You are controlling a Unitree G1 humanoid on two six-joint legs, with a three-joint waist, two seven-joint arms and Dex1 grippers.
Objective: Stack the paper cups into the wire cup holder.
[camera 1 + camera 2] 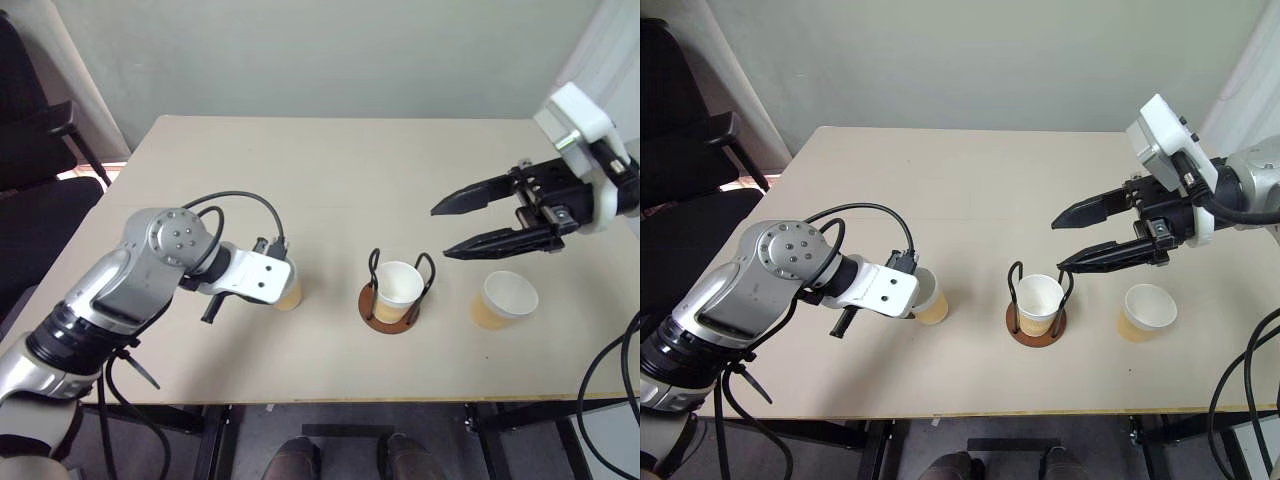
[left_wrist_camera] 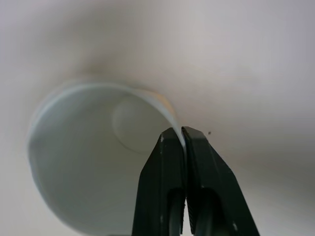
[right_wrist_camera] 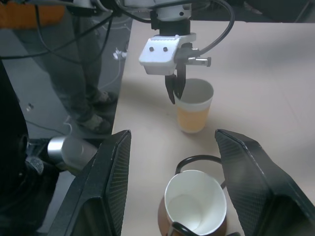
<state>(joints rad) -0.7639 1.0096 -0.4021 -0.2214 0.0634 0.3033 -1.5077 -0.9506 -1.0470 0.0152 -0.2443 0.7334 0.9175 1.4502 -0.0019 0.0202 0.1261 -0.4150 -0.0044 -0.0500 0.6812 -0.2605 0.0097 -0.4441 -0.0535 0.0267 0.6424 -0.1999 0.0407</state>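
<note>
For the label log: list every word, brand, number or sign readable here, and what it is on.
None: no readable text anywhere.
Cups: plain, no print.
Holder: no marking.
Left gripper and right gripper: no lettering on their housings.
Table: bare, no labels.

Left tool pinched closed, angled down; right tool agape, raised

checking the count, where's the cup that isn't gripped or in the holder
It stands alone on the table at the robot's right, beside the wire cup holder: the free paper cup, below the open right end effector.
</note>
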